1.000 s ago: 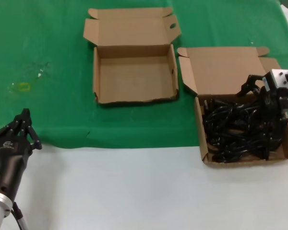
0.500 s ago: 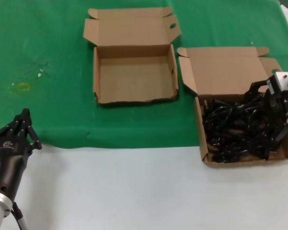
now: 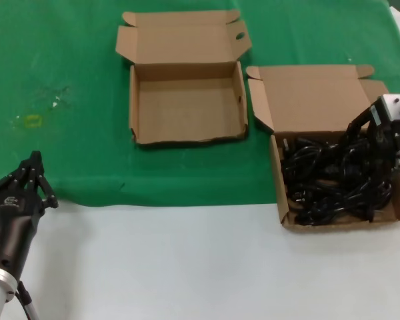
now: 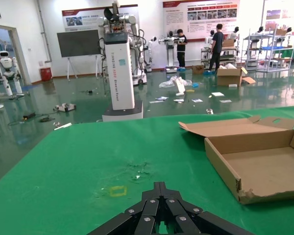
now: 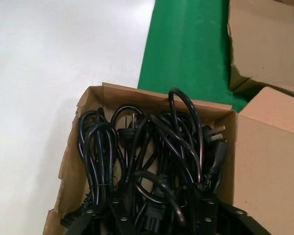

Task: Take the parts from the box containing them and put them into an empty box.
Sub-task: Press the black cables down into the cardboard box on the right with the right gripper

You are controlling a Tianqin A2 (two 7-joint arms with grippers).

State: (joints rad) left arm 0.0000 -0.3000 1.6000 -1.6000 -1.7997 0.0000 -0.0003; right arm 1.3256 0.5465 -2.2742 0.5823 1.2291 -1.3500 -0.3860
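Observation:
The black power cords (image 3: 333,180) lie in a tangled heap in the cardboard box at the right (image 3: 285,215), whose big lid lies open behind it. They also show in the right wrist view (image 5: 152,147). My right gripper (image 3: 368,160) is closing and sunk into the heap near the box's right side. Cords and a plug lie between its closing fingers (image 5: 112,213). The empty cardboard box (image 3: 135,107) stands at the middle back, with a short lid and an ear flap with an oval hole. My left gripper (image 3: 35,165) is shut and parked at the near left.
A green cloth (image 3: 67,147) covers the far part of the table, with a small yellow mark (image 3: 32,121) at the left. The near part is white tabletop (image 3: 187,260). The empty box also shows in the left wrist view (image 4: 259,161).
My right gripper has stayed at the heap, fingers now closing. The left arm has not moved.

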